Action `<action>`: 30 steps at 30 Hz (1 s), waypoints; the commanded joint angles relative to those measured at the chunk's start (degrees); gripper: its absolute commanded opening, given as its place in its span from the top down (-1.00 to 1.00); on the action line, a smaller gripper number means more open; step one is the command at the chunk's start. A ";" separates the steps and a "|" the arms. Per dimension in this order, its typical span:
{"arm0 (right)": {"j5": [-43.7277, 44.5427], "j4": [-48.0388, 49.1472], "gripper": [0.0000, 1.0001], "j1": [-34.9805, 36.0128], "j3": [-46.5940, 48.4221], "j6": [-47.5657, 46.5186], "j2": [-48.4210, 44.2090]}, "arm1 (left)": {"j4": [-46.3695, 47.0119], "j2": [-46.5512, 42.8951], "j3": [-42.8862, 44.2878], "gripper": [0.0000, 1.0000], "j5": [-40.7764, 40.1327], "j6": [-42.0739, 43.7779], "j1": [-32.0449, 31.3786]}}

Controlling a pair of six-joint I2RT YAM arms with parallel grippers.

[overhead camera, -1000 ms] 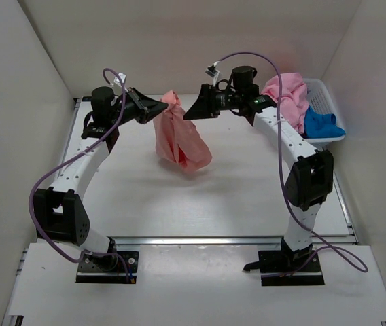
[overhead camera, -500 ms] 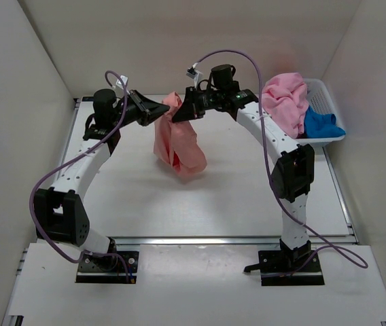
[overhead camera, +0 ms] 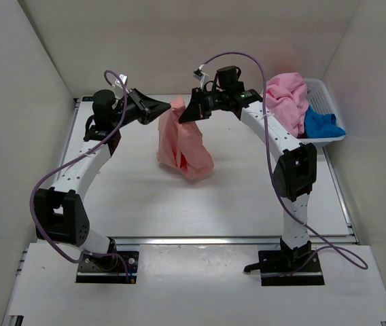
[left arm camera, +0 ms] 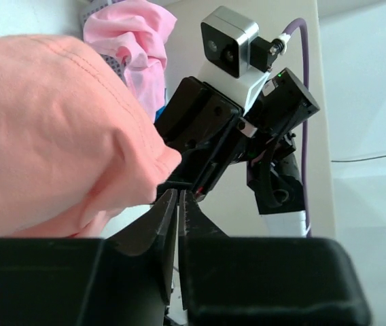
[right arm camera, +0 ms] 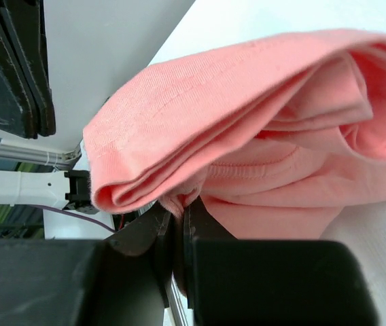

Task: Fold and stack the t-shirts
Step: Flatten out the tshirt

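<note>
Salmon-coral cotton t-shirt (overhead camera: pixel 183 146) hangs bunched over white table (overhead camera: pixel 247 190). Right gripper clamped tight near its top, left gripper shut and empty beside it.

Overhead wide; 2 wrist close-ups share salmon t-shirt (left arm camera: pixel 57 129).

The salmon shirt (overhead camera: pixel 183 144) hung bunched over the table (overhead camera: pixel 240 190). Its top was pinched by the right gripper (overhead camera: pixel 184 115), which nearly met the empty left gripper. Whether its lower end touched the table could not be told. At the far right, a basket (overhead camera: pixel 323 94) held a pink shirt (overhead camera: pixel 285 99), draped over its rim, and a blue shirt (overhead camera: pixel 321 123).
</note>
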 commanded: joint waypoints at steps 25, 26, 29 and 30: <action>-2.77 2.39 1.00 -0.05 1.92 0.40 -2.18 | -6.40 1.73 2.81 -0.02 -1.69 4.88 -2.59; -2.95 2.30 1.00 -0.14 1.92 0.31 -2.09 | -6.40 1.73 2.73 -0.02 -2.04 4.79 -2.42; -3.13 2.38 1.00 -0.31 1.92 0.31 -1.91 | -5.53 2.17 2.38 0.36 -2.05 4.70 -2.33; -3.04 1.95 1.00 -0.31 1.84 0.22 -1.48 | -5.00 2.35 2.55 0.78 -1.44 4.26 -2.24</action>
